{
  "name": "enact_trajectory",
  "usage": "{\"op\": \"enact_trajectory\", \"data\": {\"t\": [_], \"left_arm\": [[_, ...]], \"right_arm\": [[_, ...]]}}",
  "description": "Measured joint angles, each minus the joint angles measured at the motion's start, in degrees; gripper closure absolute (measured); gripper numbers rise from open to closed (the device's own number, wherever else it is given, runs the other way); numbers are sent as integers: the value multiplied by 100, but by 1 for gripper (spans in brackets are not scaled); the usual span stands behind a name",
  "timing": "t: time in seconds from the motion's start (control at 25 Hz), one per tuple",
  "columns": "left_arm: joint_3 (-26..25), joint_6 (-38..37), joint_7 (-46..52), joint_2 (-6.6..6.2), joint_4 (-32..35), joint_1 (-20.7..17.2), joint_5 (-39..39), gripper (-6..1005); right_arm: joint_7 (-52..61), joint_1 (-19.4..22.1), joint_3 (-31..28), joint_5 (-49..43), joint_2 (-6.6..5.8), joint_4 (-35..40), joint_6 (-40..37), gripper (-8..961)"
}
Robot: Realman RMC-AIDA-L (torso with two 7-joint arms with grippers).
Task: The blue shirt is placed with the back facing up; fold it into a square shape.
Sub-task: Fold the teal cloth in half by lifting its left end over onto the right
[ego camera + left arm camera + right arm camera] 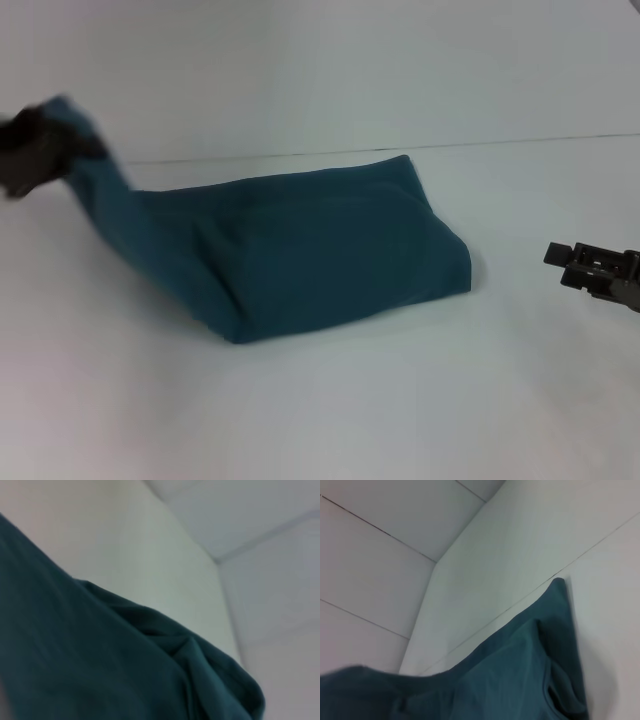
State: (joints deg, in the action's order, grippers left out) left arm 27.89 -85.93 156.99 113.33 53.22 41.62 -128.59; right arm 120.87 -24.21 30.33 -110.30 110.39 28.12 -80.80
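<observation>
On the white table (320, 420), the left tool (35, 150) pinches the blue shirt (320, 250) aloft.

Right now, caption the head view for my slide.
Left pincer lifts one end of the blue shirt off the white table; right pincer waits aside.

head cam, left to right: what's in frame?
left gripper, raised at the left edge with a corner of cloth pulled up to it → blue shirt, partly folded on the white table → right gripper, low at the right edge, clear of the shirt.
</observation>
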Motion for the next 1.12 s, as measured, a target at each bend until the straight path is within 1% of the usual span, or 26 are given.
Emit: {"op": "enact_trajectory", "data": {"t": [0.04,0.12,0.24,0.36,0.44,0.56,0.6,0.68,0.76,0.84,0.92,1.12], "left_arm": [[24,-40,11,24,1,158,10,942],[82,-60,27,126,1,420,77,942],[362,52,30,380,-44,776,197,942],[907,455,-38,651,-210,1088,306,943],[1232,794,-132,752,-434,1251,381,943],[1620,1461,-454,913,-1080,1545,508,943],[1735,1809,-670,983,-1378,1654,523,943],[1968,2427,-1094,1074,-2052,1865,538,943],[2167,2805,-1406,1065,-2640,2099,541,943],[2255,3031,-1548,1062,-2937,2244,540,923],[2280,3102,-1650,1093,-2940,2263,682,884],[2307,2706,-2185,1109,-2854,2195,1511,785]], "right_arm": [[-1,-3,0,-2,0,0,-6,192],[-2,-5,0,-16,0,0,-8,192],[-2,-12,-1,-42,5,0,-2,192],[-2,-13,0,-53,16,0,13,192],[-2,-13,11,-55,23,0,15,192],[-2,-10,61,-56,34,0,24,193],[-2,-8,73,-56,40,0,29,193],[-2,-9,93,-69,59,-5,34,193],[3,-26,104,-128,70,-7,39,193],[28,-52,116,-193,74,-11,66,193],[42,-68,129,-235,84,-15,111,193],[43,-70,134,-267,99,-64,151,192]]}}
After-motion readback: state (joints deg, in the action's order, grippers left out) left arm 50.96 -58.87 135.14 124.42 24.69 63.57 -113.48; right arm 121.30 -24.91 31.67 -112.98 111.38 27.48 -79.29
